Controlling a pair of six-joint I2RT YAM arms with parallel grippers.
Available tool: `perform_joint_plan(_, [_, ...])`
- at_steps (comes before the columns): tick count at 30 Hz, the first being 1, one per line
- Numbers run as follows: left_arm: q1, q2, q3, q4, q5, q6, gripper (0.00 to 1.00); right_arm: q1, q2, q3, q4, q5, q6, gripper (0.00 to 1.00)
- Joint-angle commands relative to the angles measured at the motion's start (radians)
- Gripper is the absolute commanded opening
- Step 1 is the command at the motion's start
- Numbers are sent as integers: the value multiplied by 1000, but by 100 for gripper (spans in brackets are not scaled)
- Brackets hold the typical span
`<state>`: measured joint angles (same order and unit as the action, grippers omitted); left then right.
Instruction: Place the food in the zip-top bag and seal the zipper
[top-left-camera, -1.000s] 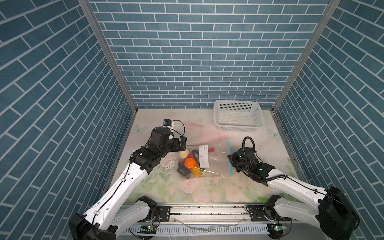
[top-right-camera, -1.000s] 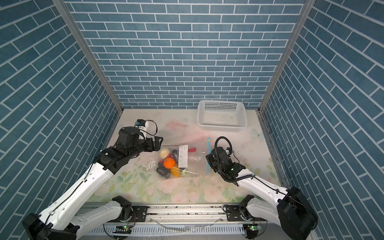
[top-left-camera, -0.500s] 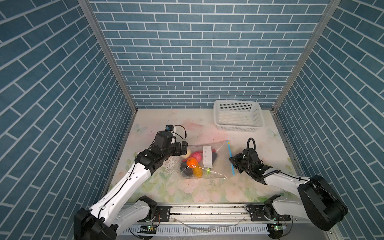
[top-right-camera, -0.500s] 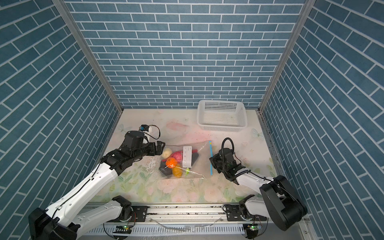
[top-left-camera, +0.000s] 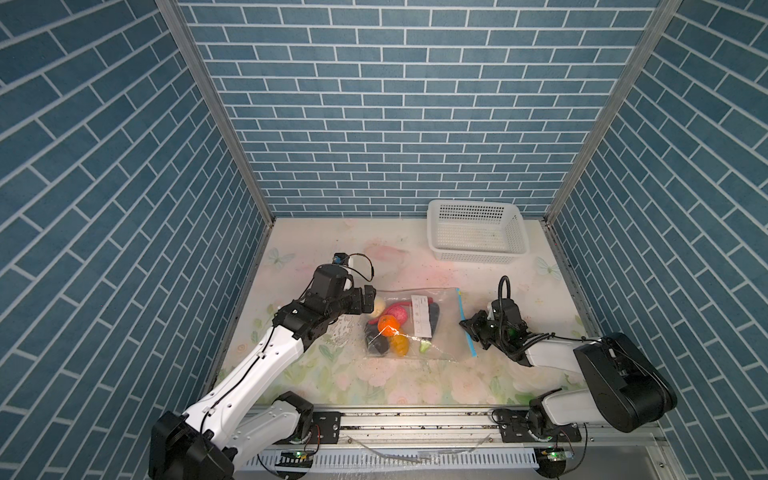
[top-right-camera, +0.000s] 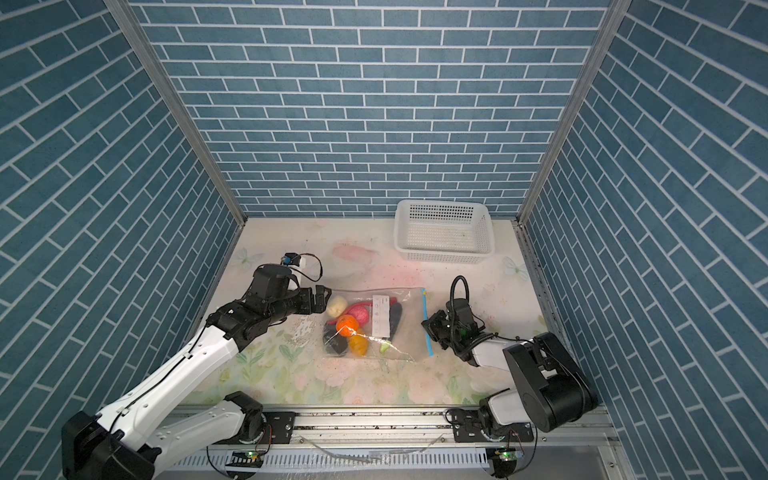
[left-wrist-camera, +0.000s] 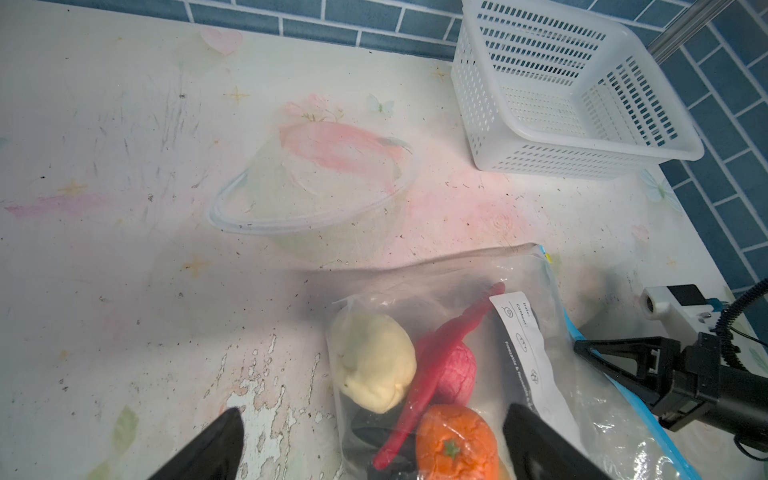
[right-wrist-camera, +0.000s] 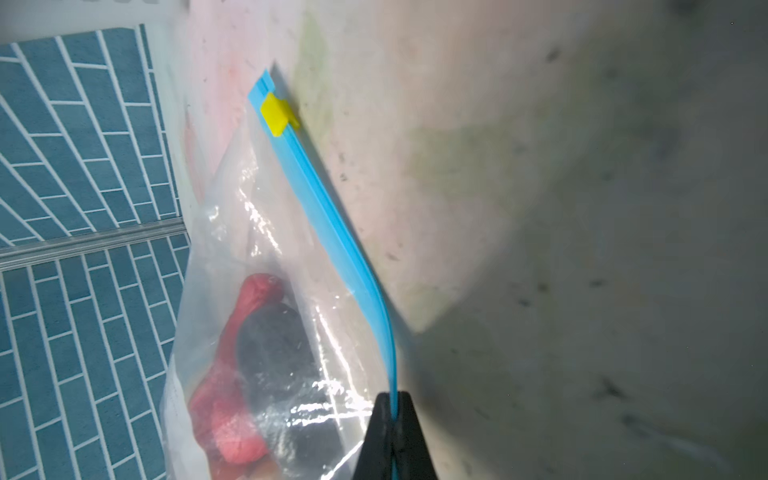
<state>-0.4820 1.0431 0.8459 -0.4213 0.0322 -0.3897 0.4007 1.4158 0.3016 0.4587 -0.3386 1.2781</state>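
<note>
Right wrist, zipper (right-wrist-camera: 332, 224) clamped in right hand (right-wrist-camera: 392, 409)

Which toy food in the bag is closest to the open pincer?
The cream lumpy ball, right beside the left pincer. The pink ball, orange piece and black ovals lie farther from it.

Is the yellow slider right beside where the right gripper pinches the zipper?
No: the right wrist view shows the yellow slider at the far end of the zipper, away from the right gripper shut on it.
</note>
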Motion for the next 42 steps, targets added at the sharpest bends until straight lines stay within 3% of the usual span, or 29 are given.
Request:
perform_joint_plan(1, [2, 17, 1, 13, 41, -1, 99, -31, 35, -32, -11, -4, -81, 0])
perform_joint_plan(5, [-11, 25, -10, 55, 195, -3, 93, -34, 46, 22, -35, -43, -115, 8])
perform_joint_plan(7, [-57, 22, -14, 77, 254, 5, 92, -34, 23, 52, -78, -54, -137, 20])
perform_joint_plan(13, [-208, 35, 7, 42, 314, 21, 88, -34, -152, 143, -314, -11, -281, 44])
perform_joint_plan(16, [-233, 78, -11, 46, 334, 6, 83, -34, -206, 206, -441, 31, -367, 55])
perform_joint_plan(21, [-234, 168, -25, 100, 367, -21, 77, -34, -212, 287, -549, 41, -433, 61])
perform_joint_plan(26, [-234, 235, -35, 108, 382, -22, 76, -34, -259, 339, -633, 61, -501, 76])
perform_joint_plan(29, [-234, 262, -42, 113, 393, -21, 75, -35, -293, 363, -662, 88, -534, 78])
perform_joint_plan(35, [-229, 263, -73, 71, 384, 2, 75, -39, -278, 438, -709, 104, -571, 93])
perform_joint_plan(42, [-215, 203, -52, 45, 336, 29, 80, -53, -290, 487, -727, 136, -668, 96])
